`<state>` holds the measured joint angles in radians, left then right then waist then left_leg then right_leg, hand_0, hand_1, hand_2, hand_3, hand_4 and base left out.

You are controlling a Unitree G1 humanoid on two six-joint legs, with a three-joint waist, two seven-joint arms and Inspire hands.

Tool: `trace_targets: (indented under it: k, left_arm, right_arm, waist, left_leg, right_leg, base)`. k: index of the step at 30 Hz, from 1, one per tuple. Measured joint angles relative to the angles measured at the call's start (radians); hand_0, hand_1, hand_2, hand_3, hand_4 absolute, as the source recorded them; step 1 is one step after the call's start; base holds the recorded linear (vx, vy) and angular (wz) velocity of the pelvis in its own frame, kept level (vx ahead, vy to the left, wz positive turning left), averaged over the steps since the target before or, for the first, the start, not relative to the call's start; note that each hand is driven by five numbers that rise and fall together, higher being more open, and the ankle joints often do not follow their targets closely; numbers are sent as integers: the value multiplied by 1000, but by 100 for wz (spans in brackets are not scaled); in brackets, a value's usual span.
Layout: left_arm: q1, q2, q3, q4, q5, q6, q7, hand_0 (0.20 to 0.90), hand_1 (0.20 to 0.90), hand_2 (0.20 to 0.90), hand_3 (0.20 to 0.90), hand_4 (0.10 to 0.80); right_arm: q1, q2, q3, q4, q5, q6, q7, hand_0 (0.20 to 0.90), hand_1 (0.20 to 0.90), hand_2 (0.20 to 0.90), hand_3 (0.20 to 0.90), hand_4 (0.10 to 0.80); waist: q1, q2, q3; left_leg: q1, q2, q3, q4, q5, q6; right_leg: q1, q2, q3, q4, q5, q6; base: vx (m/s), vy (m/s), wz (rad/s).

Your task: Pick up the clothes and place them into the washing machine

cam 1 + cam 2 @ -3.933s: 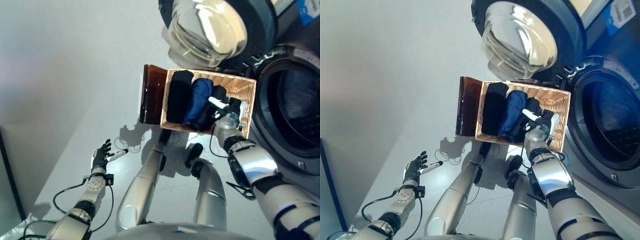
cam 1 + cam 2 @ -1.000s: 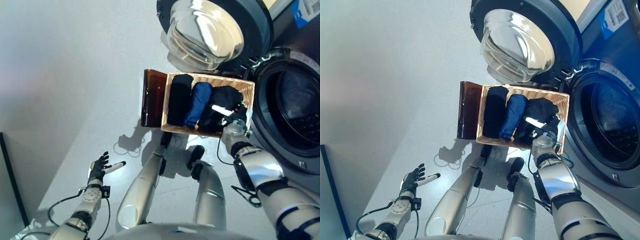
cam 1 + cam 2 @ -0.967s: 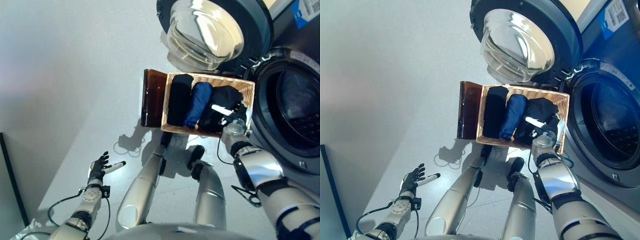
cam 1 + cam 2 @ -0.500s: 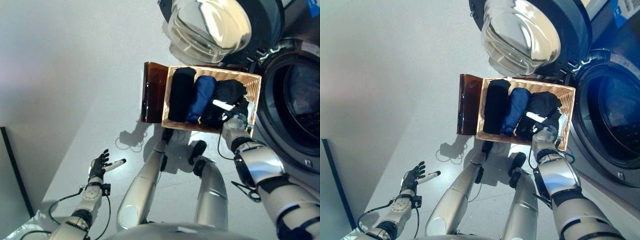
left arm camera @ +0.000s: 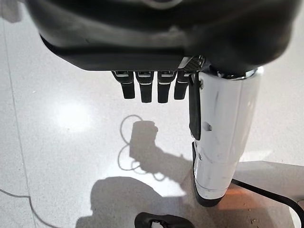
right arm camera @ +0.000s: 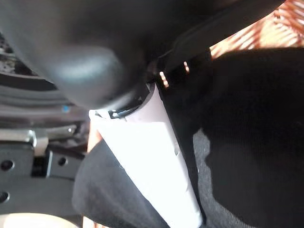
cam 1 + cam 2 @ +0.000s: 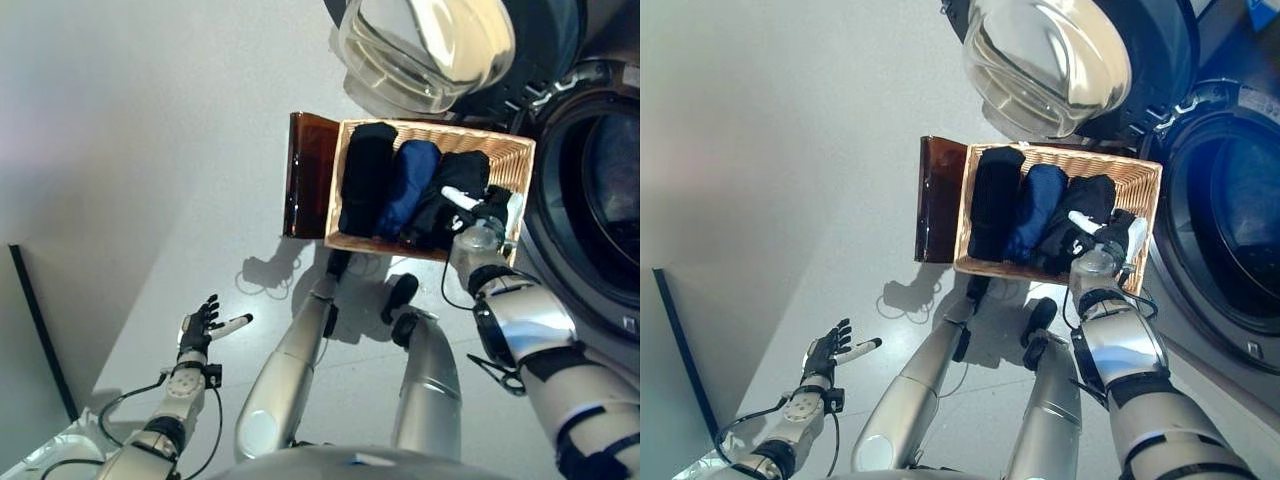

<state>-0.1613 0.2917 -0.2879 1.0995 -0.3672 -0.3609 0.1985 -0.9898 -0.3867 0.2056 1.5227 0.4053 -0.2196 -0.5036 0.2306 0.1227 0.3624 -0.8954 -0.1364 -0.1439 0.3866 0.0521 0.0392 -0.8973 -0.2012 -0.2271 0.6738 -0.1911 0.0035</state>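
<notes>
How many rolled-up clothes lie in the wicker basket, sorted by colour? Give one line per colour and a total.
Black clothes: 2
Blue clothes: 1
Total: 3, all in the wicker basket

Under me lies a pale grey glossy floor point(image 7: 150, 150), bright with glare patches. At my near left a dark upright edge point(image 7: 40, 330) borders a grey panel point(image 7: 15, 400).
</notes>
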Motion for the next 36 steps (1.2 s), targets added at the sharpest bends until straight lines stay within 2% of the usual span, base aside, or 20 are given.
trace_targets:
  k: [8,14,17,19,20,21,23,28,36]
  left_arm:
    - [1,0,2,-13,-21,-8,-3,900,900,900,900,800]
    - [23,0,7,-20,-22,-18,-14,900,900,900,900,800]
    - [42,-8,12,-26,-23,-16,-31,900,900,900,900,800]
    - [65,-8,12,-22,-23,-16,-38,900,900,900,900,800]
    - [74,-14,12,-13,-23,-17,-47,900,900,900,900,800]
    - [84,-20,21,-9,-23,-17,-48,900,900,900,900,800]
    - [89,-29,46,-5,-23,-16,-49,900,900,900,900,800]
    - [112,-54,79,48,-25,-14,-67,900,900,900,900,800]
    - [189,-61,92,109,-32,-10,-80,900,900,900,900,800]
  right_arm:
    - [43,13,-20,-92,93,-22,25,200,200,200,200,300]
    - [151,66,-55,-140,153,-65,60,200,200,200,200,300]
    - [264,80,-101,-213,197,-83,101,200,200,200,200,300]
    - [304,102,-125,-216,213,-85,116,200,200,200,200,300]
    - [345,110,-141,-229,240,-90,127,200,200,200,200,300]
    - [371,111,-140,-232,246,-90,136,200,200,200,200,300]
    - [416,113,-154,-271,266,-92,154,200,200,200,200,300]
    - [500,140,-209,-343,335,-109,219,200,200,200,200,300]
    - [611,185,-246,-375,400,-129,280,200,200,200,200,300]
  waist:
    - [1,1,0]
    - [-26,1,-5]
    - [-43,3,-9]
    - [-55,1,-12]
    - [-56,0,-24]
    - [-57,1,-47]
    - [-64,0,-54]
    - [-82,-2,-76]
    - [-106,-32,-220]
  left_leg:
    - [17,1,14,13,-1,0]
    - [123,3,32,-21,-3,5]
    - [199,6,38,-61,4,2]
    - [249,7,42,-80,4,12]
    - [282,14,59,-93,5,21]
    - [285,18,61,-95,-1,28]
    - [320,20,63,-114,1,30]
    - [449,32,72,-183,5,27]
    - [608,59,62,-302,14,19]
  right_leg:
    - [9,3,21,6,3,4]
    - [102,6,46,-19,4,5]
    - [168,10,55,-59,15,17]
    - [216,11,56,-77,16,20]
    - [248,18,60,-96,27,30]
    - [255,20,60,-109,25,27]
    - [288,25,61,-127,33,36]
    - [406,38,71,-194,42,41]
    - [568,69,50,-317,54,44]
  base:
    - [13,11,-4]
    - [56,10,-13]
    - [108,5,-11]
    - [-15,8,-15]
    - [-7,-2,-22]
    - [69,-16,-22]
    - [99,-27,-9]
    - [95,-61,-15]
    - [61,-73,-3]
